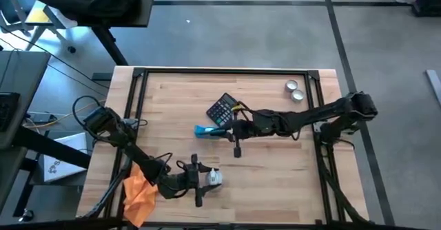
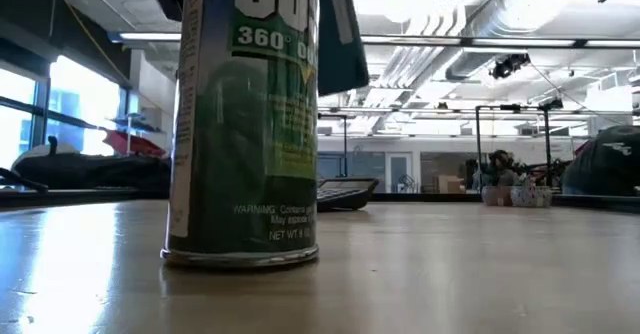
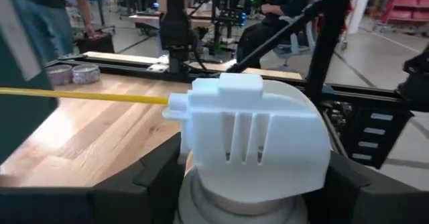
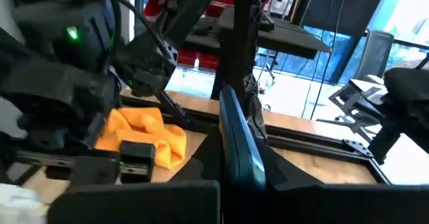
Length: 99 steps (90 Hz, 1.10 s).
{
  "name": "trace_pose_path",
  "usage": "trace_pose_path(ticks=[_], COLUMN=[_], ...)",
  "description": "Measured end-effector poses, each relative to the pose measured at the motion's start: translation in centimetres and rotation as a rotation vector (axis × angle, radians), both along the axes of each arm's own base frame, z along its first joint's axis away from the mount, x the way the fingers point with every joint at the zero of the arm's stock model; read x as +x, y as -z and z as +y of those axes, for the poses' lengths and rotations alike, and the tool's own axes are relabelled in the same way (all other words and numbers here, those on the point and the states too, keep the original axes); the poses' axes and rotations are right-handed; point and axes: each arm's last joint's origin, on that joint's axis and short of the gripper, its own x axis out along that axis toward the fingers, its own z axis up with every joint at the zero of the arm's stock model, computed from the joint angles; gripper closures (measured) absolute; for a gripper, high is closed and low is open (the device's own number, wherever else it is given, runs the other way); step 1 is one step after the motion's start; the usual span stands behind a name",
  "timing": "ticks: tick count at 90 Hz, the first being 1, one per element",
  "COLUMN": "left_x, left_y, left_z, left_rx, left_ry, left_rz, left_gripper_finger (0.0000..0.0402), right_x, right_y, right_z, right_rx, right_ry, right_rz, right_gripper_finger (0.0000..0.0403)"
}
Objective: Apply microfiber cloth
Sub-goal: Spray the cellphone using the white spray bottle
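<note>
Orange microfiber cloth point(image 1: 139, 191) lies crumpled beside our left gripper point(image 1: 204, 178), which clasps the green spray can point(image 1: 213, 178); we should release the can before reaching over.

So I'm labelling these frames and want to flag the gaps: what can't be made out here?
- Cloth: high view, partly under the left arm; absent from the low view.
- Can: low view, top cut off by the edge, label only partly readable.
- Calculator: high view, keys too small; low view, mostly behind the can.
- Blue object in the right gripper: identity unclear.
- Two tins: contents too small.
</note>
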Motion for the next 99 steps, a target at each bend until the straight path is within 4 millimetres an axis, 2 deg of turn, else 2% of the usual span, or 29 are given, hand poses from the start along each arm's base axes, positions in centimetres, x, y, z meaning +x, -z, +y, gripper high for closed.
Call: trace_pose_path(ticks=[23,57,72,82,99], left_x=[0.0,-0.2,-0.6,-1.0,-2.2], left_y=[0.0,0.0,-0.5,-1.0,-1.3], left_z=[-0.1,-0.3,-0.8,-1.0,0.4], left_rx=[0.025,0.111,0.189,0.225,0.208], left_ry=[0.026,0.043,0.104,0.188,0.276], left_rz=[0.006,0.013,0.003,0.009,0.013], left_gripper_finger=[0.0191,0.0206,0.0207,0.0209,0.0209], right_x=[0.6,0.5,0.5,0.5,0.3], right_y=[0.3,0.1,-0.8,-0.6,-0.1], right_z=[-1.5,-1.4,-1.6,-1.6,-1.0], right_rx=[0.101,0.168,0.176,0.183,0.217], right_ry=[0.009,-0.01,0.038,0.07,0.158], right_rz=[-0.011,-0.018,-0.043,-0.011,0.028], right_gripper_finger=[0.0402,0.0402,0.0402,0.0402,0.0402])
